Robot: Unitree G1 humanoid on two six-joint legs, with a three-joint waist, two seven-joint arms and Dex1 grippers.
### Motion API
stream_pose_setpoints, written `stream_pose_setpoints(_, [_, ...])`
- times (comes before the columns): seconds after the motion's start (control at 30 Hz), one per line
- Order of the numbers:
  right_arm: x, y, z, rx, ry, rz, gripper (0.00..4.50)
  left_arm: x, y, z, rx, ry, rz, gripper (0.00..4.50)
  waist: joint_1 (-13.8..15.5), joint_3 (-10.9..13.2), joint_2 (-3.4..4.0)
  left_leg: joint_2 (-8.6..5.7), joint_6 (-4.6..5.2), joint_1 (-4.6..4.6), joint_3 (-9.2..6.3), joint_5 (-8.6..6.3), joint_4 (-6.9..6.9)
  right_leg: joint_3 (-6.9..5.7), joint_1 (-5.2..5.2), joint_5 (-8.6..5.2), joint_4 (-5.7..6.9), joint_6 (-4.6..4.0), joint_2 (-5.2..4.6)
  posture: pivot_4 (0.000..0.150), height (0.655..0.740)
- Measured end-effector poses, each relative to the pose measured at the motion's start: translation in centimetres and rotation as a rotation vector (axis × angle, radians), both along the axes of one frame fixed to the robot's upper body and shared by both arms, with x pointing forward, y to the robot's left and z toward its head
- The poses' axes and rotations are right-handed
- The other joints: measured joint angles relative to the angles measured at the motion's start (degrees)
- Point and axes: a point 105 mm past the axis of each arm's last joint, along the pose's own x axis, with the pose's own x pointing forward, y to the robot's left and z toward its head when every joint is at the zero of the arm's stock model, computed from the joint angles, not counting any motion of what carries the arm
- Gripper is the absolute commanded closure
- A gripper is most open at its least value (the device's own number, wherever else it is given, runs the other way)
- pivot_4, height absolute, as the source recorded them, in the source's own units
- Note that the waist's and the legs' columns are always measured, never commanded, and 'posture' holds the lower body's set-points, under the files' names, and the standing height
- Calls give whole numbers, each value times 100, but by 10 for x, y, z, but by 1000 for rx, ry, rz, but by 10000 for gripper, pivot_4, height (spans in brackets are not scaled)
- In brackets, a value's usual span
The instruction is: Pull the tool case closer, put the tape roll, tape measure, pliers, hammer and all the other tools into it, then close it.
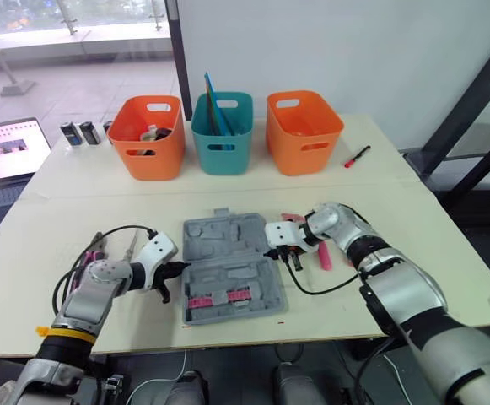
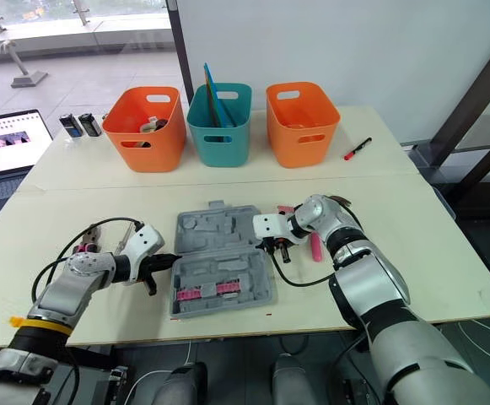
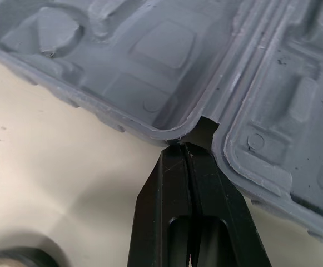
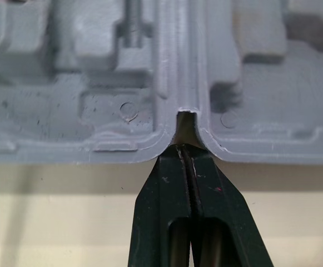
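The grey tool case (image 1: 221, 238) lies open flat in the middle of the table, with pink tools (image 1: 219, 297) set in its near half. My left gripper (image 1: 177, 268) is shut, its tips (image 3: 186, 146) at the hinge notch on the case's left edge. My right gripper (image 1: 270, 251) is also shut, with its tips (image 4: 184, 147) at the hinge notch on the right edge. Pink-handled pliers (image 1: 93, 250) and a screwdriver (image 1: 131, 245) lie behind my left arm. Another pink-handled tool (image 1: 324, 255) lies just beyond my right gripper. A dark round object (image 3: 16, 258) sits near my left gripper.
At the back stand an orange bin (image 1: 148, 139), a teal bin (image 1: 222, 135) and a second orange bin (image 1: 304, 133). A red marker (image 1: 357, 156) lies at the back right. A laptop (image 1: 4, 152) and two small dark cans (image 1: 80, 132) sit at the far left.
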Motion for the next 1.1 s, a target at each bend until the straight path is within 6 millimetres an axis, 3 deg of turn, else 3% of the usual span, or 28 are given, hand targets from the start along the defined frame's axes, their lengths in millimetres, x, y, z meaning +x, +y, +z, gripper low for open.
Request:
stream_pose_setpoints(0.3, [-15,-11,-12,124,95,-64,44142,-13,-8,-9,-38,37,11,45000,10,-1,-1,0,0,8,-2,0,3,0,10,-3,0,3,0,1500,7344])
stream_pose_setpoints(0.47, [-34,-13,-18,170,170,-53,44142,-24,-7,-10,-11,49,-22,45000,14,-2,-1,0,0,10,-2,0,3,0,13,-7,0,7,0,1500,7344])
stream_pose_setpoints(0.73, [-55,-14,-22,160,209,-49,44142,-36,-8,-13,1,56,-29,45000,16,-5,-2,0,0,20,-2,-1,3,1,21,-25,0,-13,0,1500,7344])
stream_pose_setpoints(1.1, [-66,-15,-25,139,232,-34,44142,-46,-10,-14,-6,86,-23,45000,14,-7,-5,0,0,25,-1,-2,2,1,27,-31,-1,-11,0,1500,7344])
